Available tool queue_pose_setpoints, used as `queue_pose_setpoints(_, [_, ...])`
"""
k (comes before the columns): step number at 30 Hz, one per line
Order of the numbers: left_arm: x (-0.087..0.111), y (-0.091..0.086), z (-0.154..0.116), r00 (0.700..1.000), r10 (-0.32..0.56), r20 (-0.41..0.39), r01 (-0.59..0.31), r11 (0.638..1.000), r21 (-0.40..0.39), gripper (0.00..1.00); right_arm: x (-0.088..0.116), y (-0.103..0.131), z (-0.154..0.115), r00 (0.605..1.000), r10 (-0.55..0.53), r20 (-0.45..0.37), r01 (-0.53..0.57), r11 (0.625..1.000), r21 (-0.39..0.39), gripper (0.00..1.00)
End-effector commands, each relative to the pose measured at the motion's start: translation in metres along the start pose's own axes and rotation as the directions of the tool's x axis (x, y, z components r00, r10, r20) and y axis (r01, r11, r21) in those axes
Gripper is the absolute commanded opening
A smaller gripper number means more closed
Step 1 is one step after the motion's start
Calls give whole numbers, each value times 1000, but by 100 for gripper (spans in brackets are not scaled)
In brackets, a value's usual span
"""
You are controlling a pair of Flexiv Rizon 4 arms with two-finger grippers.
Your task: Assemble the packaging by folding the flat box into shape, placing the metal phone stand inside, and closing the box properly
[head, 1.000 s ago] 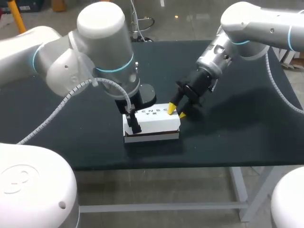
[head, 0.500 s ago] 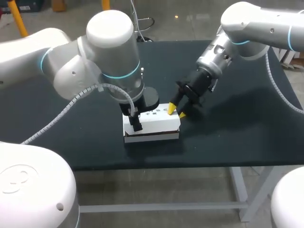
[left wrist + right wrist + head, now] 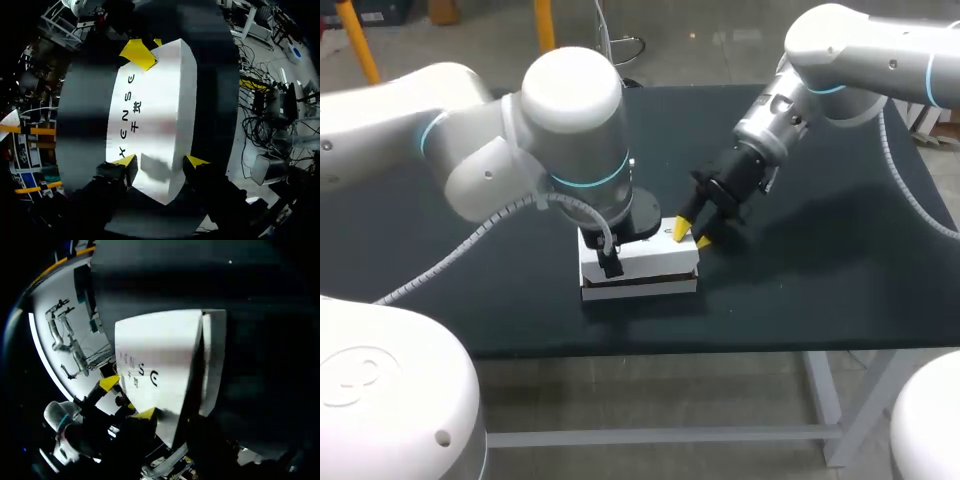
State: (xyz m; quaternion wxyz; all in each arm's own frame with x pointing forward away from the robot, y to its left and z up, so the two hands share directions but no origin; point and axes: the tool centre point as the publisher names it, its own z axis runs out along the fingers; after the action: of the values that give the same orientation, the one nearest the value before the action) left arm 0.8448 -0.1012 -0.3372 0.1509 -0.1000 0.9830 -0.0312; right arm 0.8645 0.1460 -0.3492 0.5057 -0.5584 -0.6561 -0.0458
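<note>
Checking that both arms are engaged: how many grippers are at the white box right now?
2. The left gripper is over the left end of the white box. The right gripper is at its right end, by the top edge. Neither is hidden.

light: bright, even, from overhead | shadows: soft, toward right edge of dark tabletop (image 3: 840, 290) | wrist views: dim, dark bands across glaring white box (image 3: 160, 100)
</note>
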Motion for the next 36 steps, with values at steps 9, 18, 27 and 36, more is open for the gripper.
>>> queue_pose_setpoints(9, [2,-9,6,998,-3,59,4,1000,-28,40,0,1,0,1000,-1,0,1,1000,2,35])
queue_pose_setpoints(18, [4,-10,9,998,12,66,-10,999,-31,35,0,1,0,1000,-1,0,1,1000,2,35])
queue_pose_setpoints(27, [8,-9,10,997,27,78,-23,999,-43,34,0,0,0,1000,1,1,-1,1000,-2,36])
queue_pose_setpoints(36, [10,-7,14,997,31,71,-28,999,-45,35,-5,-7,-3,1000,4,3,-4,1000,-25,39])
